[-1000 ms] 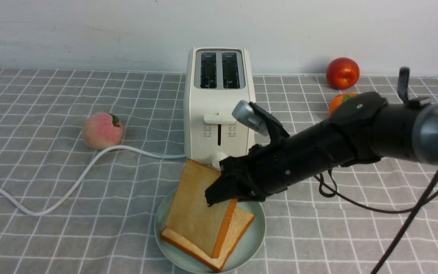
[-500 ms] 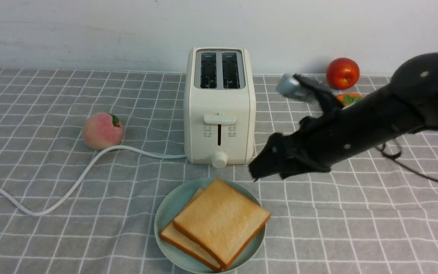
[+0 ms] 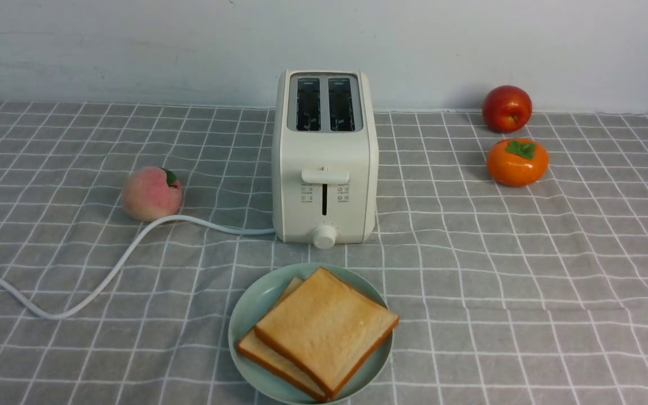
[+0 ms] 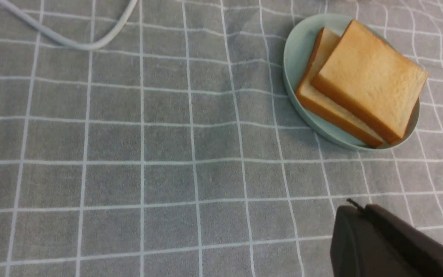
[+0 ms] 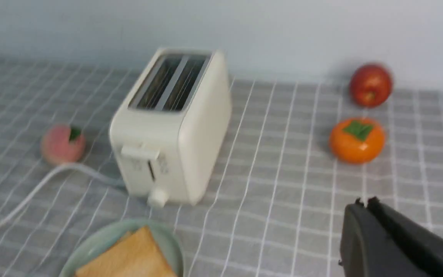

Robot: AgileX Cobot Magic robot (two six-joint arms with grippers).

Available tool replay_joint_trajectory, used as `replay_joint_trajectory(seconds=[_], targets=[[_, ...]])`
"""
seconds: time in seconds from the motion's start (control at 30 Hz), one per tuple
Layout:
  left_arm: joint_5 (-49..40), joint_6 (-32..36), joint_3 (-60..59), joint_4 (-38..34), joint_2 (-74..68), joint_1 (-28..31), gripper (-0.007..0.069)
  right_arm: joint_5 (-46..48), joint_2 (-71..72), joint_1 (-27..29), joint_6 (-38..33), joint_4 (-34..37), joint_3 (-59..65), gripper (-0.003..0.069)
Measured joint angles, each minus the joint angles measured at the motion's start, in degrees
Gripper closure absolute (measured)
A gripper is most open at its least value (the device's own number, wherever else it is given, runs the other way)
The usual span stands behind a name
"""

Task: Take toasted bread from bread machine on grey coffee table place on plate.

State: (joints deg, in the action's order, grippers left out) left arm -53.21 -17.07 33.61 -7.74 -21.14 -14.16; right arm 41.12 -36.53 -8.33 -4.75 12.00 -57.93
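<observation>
Both grippers, left (image 4: 360, 215) and right (image 5: 363, 209), look closed and empty; two toast slices (image 3: 324, 329) rest on the plate (image 3: 248, 318).

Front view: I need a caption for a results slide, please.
Two slices of toasted bread stacked on the plate before the empty bread machine.

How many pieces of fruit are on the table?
3. A pink peach lies left of the cream-white toaster; a red apple sits far right by the wall, an orange persimmon just in front of it.
</observation>
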Motion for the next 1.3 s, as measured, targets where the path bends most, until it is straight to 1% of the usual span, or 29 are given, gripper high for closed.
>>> replay_joint_trajectory(seconds=[0.1, 0.2, 0.3, 0.4, 0.57, 1.07, 1.17, 1.3], targets=[[1.42, 0.0, 0.0, -0.05, 0.0, 0.0, 0.0638, -9.16, 14.84, 0.0, 4.75, -3.07, 11.28, 0.0667], [2.6, 0.0, 0.0, -0.11, 0.0, 0.0, 0.0638, -14.92, 24.2, 0.0, 7.71, -5.71, 21.26, 0.0667], [4.24, 0.0, 0.0, -0.58, 0.0, 0.0, 0.0638, -20.51, 29.39, 0.0, 10.01, -7.88, 30.15, 0.0664], [4.55, 0.0, 0.0, -0.63, 0.0, 0.0, 0.0638, -24.35, 33.27, 0.0, 12.29, -7.93, 34.08, 0.0659], [4.49, 0.0, 0.0, -0.63, 0.0, 0.0, 0.0638, -26.84, 37.07, 0.0, 13.1, -8.3, 35.57, 0.0654], [4.7, 0.14, -0.32, -0.35, 0.0, -0.71, 0.0636, -28.17, 37.31, 0.04, 13.24, -8.37, 36.28, 0.0639], [9.21, 1.3, -3.36, 1.23, 2.89, -0.14, 0.0631, -28.17, 37.31, 0.04, 13.24, -8.42, 36.29, 0.0636], [21.37, 1.49, -11.48, 1.45, 9.37, 3.41, 0.063, -28.17, 37.31, 0.04, 13.24, -8.42, 36.29, 0.0631]])
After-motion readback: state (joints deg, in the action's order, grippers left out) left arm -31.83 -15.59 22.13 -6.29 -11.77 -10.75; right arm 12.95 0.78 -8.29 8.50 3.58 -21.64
